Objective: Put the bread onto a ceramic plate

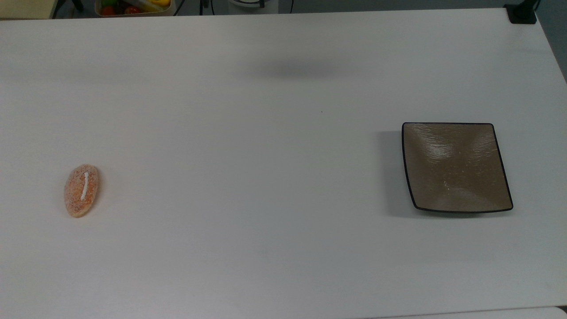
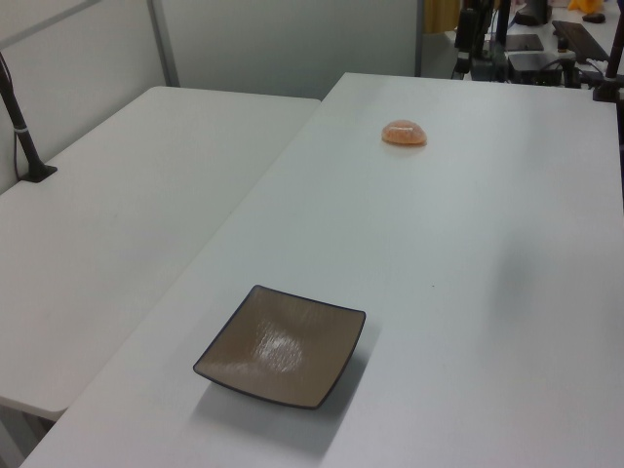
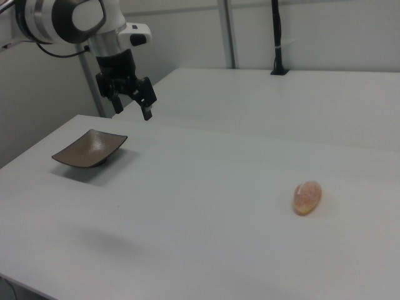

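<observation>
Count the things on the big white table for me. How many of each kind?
Bread: 1
Ceramic plate: 1
Total: 2

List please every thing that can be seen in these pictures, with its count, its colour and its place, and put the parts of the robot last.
bread: one, orange-tan with white speckles and a white stripe, lying on the table at the top view's left, far from the plate.
ceramic plate: one, glossy brown-grey with a thin black rim, nothing on it, at the top view's right.
table: one, white, carrying both things.
second table: one, white, beside the first at the left view's left.
black post: one, standing on the second table in the right view.
gripper: one, black fingers on a white and black arm, open, holding nothing, in the air above the table beside the plate in the right view.
</observation>
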